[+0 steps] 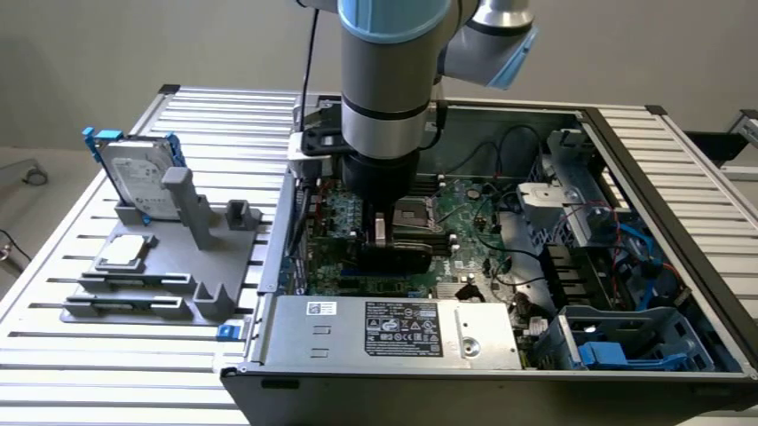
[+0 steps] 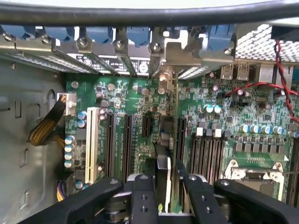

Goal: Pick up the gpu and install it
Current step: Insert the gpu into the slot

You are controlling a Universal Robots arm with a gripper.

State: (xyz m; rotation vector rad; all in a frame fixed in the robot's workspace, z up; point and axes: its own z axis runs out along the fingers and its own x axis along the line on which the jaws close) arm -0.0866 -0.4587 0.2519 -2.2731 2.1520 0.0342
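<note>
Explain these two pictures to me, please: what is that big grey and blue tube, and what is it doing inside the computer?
The tube is a robot arm. At its tip sits a gripper, its clamp-like hand. One picture comes from a camera standing off to the side, the other from a camera on the arm's wrist, looking past the gripper. The arm reaches into an open computer case on a slatted metal table. The gripper sits astride a graphics card, which stands on edge on the green main board. Whether it grips the card I cannot tell. Beside the case, on the exterior view's left, a grey rack holds a hard drive and a small square chip.
</note>
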